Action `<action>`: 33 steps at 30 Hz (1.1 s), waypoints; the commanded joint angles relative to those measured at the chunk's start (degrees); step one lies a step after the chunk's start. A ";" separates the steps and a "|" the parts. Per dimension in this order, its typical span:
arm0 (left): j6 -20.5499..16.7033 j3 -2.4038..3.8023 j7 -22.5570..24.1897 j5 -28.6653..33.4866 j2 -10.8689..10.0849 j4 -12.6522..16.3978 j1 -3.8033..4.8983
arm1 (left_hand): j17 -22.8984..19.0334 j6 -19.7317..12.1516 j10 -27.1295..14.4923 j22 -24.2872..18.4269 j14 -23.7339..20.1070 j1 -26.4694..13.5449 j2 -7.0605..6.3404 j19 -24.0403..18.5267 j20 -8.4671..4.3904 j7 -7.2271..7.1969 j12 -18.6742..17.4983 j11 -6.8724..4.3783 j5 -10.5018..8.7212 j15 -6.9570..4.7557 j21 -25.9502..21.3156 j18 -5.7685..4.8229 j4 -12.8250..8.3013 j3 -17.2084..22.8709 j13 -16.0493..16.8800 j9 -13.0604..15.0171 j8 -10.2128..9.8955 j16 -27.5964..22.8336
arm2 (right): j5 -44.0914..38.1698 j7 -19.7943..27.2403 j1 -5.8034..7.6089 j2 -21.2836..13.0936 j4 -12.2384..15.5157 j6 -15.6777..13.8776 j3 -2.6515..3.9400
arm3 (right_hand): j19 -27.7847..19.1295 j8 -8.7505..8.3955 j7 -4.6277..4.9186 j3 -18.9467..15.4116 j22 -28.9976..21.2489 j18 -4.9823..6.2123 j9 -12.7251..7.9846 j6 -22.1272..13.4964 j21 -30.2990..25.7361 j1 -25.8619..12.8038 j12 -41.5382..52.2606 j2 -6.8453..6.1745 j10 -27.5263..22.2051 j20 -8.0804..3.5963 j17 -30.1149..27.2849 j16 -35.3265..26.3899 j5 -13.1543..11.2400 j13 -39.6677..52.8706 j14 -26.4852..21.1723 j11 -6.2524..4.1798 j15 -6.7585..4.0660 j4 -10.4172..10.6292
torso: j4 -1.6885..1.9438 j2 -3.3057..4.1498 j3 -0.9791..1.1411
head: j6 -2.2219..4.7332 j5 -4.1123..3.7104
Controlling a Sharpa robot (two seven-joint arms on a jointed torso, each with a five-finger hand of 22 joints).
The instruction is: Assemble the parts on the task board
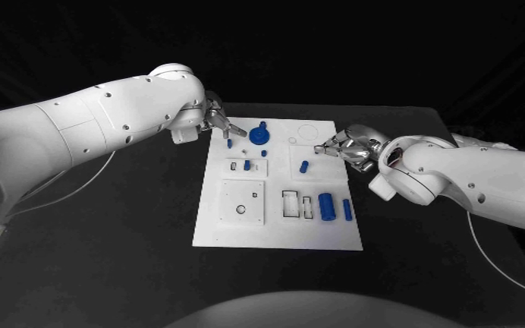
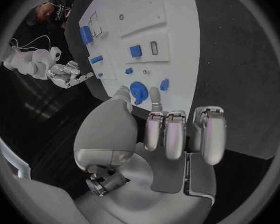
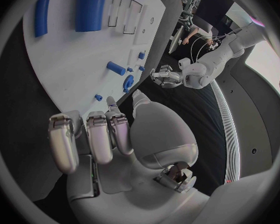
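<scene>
**Both hands at the board's far corners**

On the black table (image 1: 131, 252) lies the white board (image 1: 279, 225), with blue parts spread over it. A blue gear (image 1: 259, 135) stands near the far edge, a small peg (image 1: 304, 166) sits toward the middle, and a thick cylinder (image 1: 327, 207) and a slim bar (image 1: 347, 209) lie side by side near the right edge. The left hand (image 1: 215, 121) hovers at the far left corner, just beside the gear, fingers loosely curled and holding nothing. The right hand (image 1: 348, 149) hangs over the right edge, fingers bent, holding nothing. In the left wrist view two fingertips (image 2: 155, 95) point toward the gear (image 2: 138, 91).
</scene>
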 commanded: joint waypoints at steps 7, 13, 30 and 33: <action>2.89 -0.53 2.67 -3.19 2.76 -4.50 -0.31 | 15.07 -0.10 6.07 15.10 6.07 2.04 1.36 6.13 -0.28 -0.53 0.14 -0.43 -0.02 -0.37 0.36 -0.86 -0.10 0.88 15.09 0.37 0.01 0.15 | -0.49 0.04 -0.06 0.07 0.18 0.87 -0.02 | 6.00 0.25 0.22 -0.22 15.09 -0.81 0.09 -0.37 0.26 -0.16 -0.28 0.64 5.90 0.47 15.09 0.23 0.38 15.06 6.08 0.45 0.43 0.01 | -0.13 0.09 -0.05 | 0.18 0.15; 4.20 -0.62 2.44 -4.05 4.22 -7.18 -1.08 | 15.07 -0.08 6.07 15.10 6.07 2.23 1.70 6.13 -0.32 -0.55 0.14 -0.46 -0.08 -0.40 0.36 -0.86 -0.09 0.94 15.09 0.35 -0.15 0.15 | -0.48 -0.02 -0.06 0.02 0.27 0.92 -0.02 | 6.00 0.26 0.22 -0.22 15.09 -0.81 0.09 -0.38 0.26 -0.16 -0.28 0.65 5.90 0.48 15.09 0.23 0.39 15.06 6.08 0.45 0.44 0.01 | -0.06 0.06 0.01 | 0.14 0.06; 4.95 -0.67 1.75 -6.20 5.67 -11.01 -2.26 | 15.07 -0.09 6.07 15.10 6.07 2.24 2.16 6.13 -0.36 -0.53 0.14 -0.46 -0.18 -0.44 0.36 -0.86 -0.07 0.90 15.09 0.24 -0.51 0.15 | -0.48 -0.05 -0.05 -0.20 0.52 0.80 -0.02 | 6.00 0.26 0.23 -0.21 15.09 -0.81 0.09 -0.39 0.26 -0.13 -0.28 0.67 5.90 0.49 15.09 0.23 0.41 15.06 6.08 0.46 0.45 0.00 | 0.03 0.02 -0.03 | -0.11 -0.08; 4.68 -0.67 2.03 -6.17 5.89 -11.31 -2.44 | 15.07 -0.31 6.07 15.10 6.07 2.15 2.30 6.13 -0.41 -0.43 0.14 -0.39 -0.24 -0.46 0.36 -0.86 -0.08 0.64 15.09 -0.14 -1.26 0.15 | -0.48 -0.04 -0.05 -0.20 0.54 0.84 -0.02 | 6.00 0.27 0.24 -0.21 15.09 -0.81 0.10 -0.40 0.26 -0.11 -0.28 0.68 5.90 0.50 15.09 0.23 0.43 15.06 6.08 0.48 0.46 -0.02 | 0.00 0.02 -0.03 | -0.27 -0.07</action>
